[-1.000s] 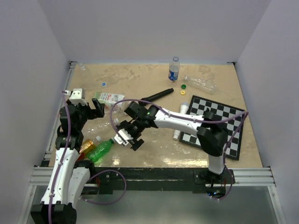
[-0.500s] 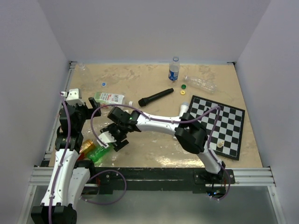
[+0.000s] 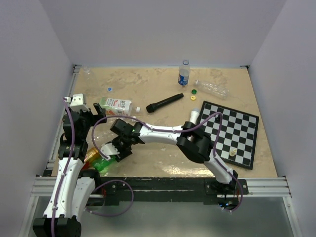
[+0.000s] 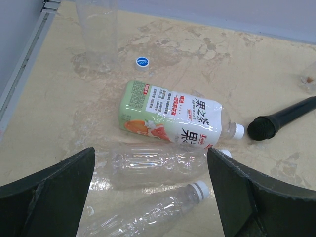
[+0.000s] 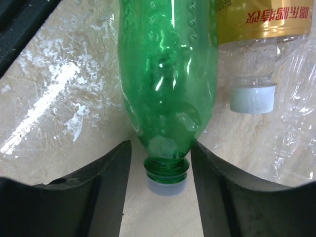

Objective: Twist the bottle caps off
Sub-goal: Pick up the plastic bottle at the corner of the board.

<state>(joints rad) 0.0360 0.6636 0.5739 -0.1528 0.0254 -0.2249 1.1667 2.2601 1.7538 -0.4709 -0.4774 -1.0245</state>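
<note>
Right wrist cam is the useful one: the green bottle (image 5: 168, 79) lies with its neck right between the right fingers (image 5: 94, 197), pale cap (image 5: 166, 186) pointing back toward the wrist. Only one finger looks like it touches the bottle's shoulder, but I can't tell if it's actually clamped. Just outside one finger there's a white cap (image 5: 252, 98) on a yellow-label bottle (image 5: 256, 19). Top cam only gives a green sliver under the arm.

Left fingers (image 4: 54, 192) are spread wide, holding nothing. That wrist cam shows the loose blue cap (image 4: 142, 61) on the worktop (image 4: 59, 98), beyond the fingertips, past a white-and-green drink container (image 4: 170, 114).
</note>
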